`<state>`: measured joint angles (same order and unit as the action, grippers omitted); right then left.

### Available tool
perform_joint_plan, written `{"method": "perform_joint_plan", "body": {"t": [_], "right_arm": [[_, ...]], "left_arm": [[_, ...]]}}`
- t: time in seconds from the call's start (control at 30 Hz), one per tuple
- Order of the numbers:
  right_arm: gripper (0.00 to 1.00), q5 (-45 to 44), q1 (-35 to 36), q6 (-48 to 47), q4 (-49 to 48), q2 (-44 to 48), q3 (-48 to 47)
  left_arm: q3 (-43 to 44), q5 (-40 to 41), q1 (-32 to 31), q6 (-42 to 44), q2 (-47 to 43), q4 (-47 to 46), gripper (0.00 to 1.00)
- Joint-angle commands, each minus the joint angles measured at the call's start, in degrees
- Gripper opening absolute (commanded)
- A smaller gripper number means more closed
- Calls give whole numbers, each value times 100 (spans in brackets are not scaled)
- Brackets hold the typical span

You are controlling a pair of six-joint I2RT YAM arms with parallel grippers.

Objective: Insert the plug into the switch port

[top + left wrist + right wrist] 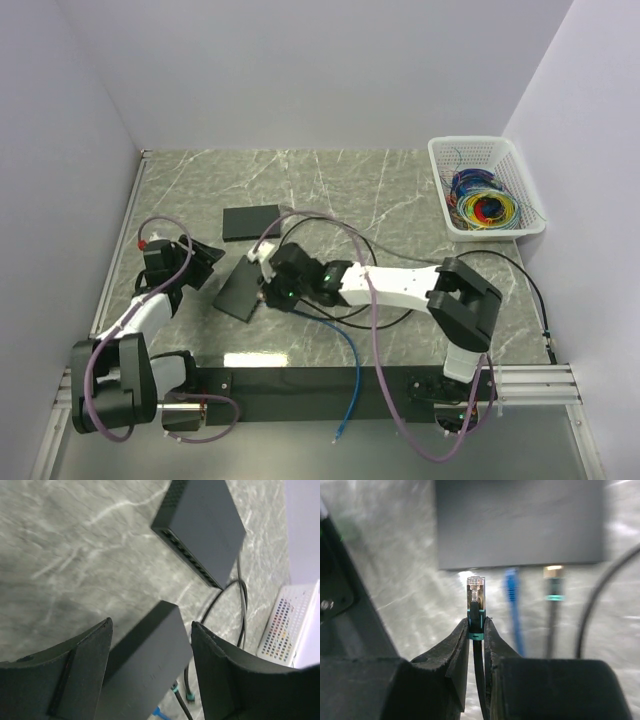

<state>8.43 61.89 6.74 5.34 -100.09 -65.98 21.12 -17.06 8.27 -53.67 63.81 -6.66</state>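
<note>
Right wrist view shows the right end effector (476,625) clenched on the plug (476,591), its two fingers pinching the teal collar just behind the clear connector, with the black lead running back down between them. The plug stands straight out ahead of the fingertips, its tip just short of the near face of the switch (520,522). I cannot tell whether the tip touches that face. Ahead and a little to the right of the end effector, a blue plug (511,582) reaches the same face. Further right is a teal-banded plug (553,585), and a black cable (600,595) curves past on the far right.

In the left wrist view the left end effector (151,624) is released, jaws spread wide, and the switch (145,665) lies beyond the two fingers (85,675), not yet between them. Neither pad touches its sides. Ahead of this end effector and well apart lies a second switch (200,530), its row of ports facing back toward the fingers. A white basket (290,625) sits off to the right.

From the top external view, the left end effector (205,262) and the right end effector (268,285) sit at opposite sides of the switch (235,292) on the marbled table (380,190). The second switch (250,221) lies just beyond them. The basket (485,190), holding coiled coloured wires, stands far to the right of the right end effector.
</note>
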Motion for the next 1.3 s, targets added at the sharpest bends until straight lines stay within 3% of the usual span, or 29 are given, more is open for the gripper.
{"method": "perform_joint_plan", "body": {"t": [0.0,0.47,0.97,1.27], "right_arm": [[0,54,236,266,151,-299,-46],[0,177,315,354,423,-1425,-899],[0,221,324,363,696,-1592,-1286],[0,326,377,319,828,-1671,-1392]], "left_arm": [[-65,27,78,76,192,-529,69],[-179,-307,87,225,624,-1022,65],[-486,-641,87,41,1107,-1672,62],[-434,-623,87,93,1134,-1593,61]]}}
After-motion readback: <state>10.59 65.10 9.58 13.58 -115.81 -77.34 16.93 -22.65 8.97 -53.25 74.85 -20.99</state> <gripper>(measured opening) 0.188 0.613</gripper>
